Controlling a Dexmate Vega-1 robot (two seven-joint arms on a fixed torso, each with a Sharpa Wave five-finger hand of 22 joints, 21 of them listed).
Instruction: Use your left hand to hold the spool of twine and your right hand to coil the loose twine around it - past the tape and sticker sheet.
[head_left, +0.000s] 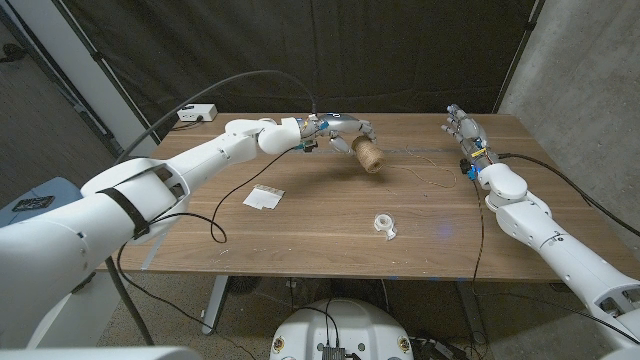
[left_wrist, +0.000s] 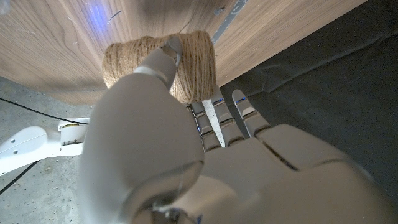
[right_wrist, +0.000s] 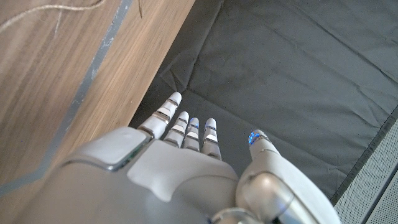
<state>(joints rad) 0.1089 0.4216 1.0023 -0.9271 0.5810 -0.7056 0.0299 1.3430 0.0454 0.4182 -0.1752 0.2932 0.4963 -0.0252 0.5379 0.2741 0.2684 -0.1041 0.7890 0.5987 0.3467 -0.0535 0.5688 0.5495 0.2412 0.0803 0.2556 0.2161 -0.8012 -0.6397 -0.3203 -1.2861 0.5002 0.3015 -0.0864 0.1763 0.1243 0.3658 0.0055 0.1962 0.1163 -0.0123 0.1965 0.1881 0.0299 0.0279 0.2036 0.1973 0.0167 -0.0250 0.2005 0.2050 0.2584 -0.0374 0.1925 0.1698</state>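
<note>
My left hand (head_left: 335, 134) grips the spool of twine (head_left: 369, 155) and holds it lifted a little above the table's far middle. In the left wrist view the brown spool (left_wrist: 193, 62) sits between my thumb and fingers (left_wrist: 217, 118). Loose twine (head_left: 425, 172) trails from the spool across the wood toward the right. My right hand (head_left: 466, 133) stands at the far right of the table with its fingers apart and nothing in it, to the right of the twine. The right wrist view shows its fingers (right_wrist: 186, 127) straight and a bit of twine (right_wrist: 37, 15) on the wood.
A roll of clear tape (head_left: 385, 224) lies near the table's front middle. A white sticker sheet (head_left: 263, 197) lies left of centre. A white box (head_left: 194, 114) sits at the far left corner, with a black cable (head_left: 215, 215) running across the table. Dark curtain hangs behind.
</note>
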